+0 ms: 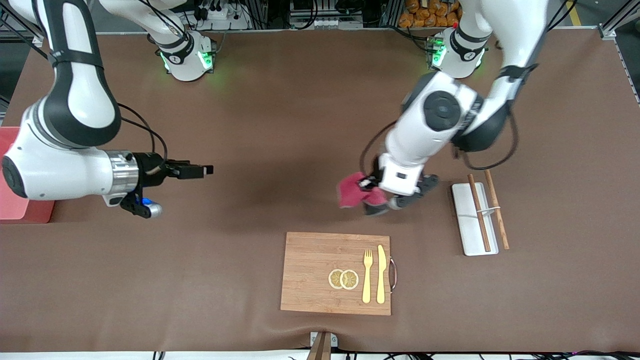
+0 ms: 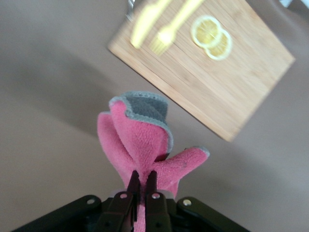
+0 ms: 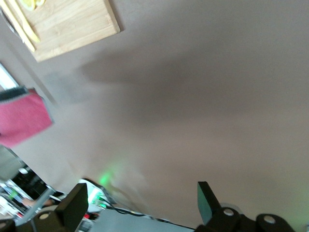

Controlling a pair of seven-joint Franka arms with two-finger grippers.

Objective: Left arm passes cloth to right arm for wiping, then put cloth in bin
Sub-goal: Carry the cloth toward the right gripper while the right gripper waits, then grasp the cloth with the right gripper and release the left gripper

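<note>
**Left end effector holds the cloth up over the table**

The bin (image 1: 20, 175) sits at the left edge of the front view, partly hidden by the right arm; what is in it cannot be seen. The white tray (image 1: 474, 220) at the right carries one brown stick, and a second stick lies along its edge. The board (image 1: 336, 273) at the lower middle holds two lemon slices (image 1: 343, 279), one fork (image 1: 367, 276) and one knife (image 1: 381, 274).

The left end effector (image 1: 372, 189) is in the middle of the front view, over bare table (image 1: 280, 125) just above the board. Its fingers (image 2: 150, 191) are pinched tight on the cloth (image 2: 140, 142).

The left wrist view shows the cloth's grey side, which the front view also shows in part.

The right end effector (image 1: 209, 170) hangs at the left of the front view, over bare table. The right wrist view shows its fingers (image 3: 72, 207) spread wide, holding nothing.
</note>
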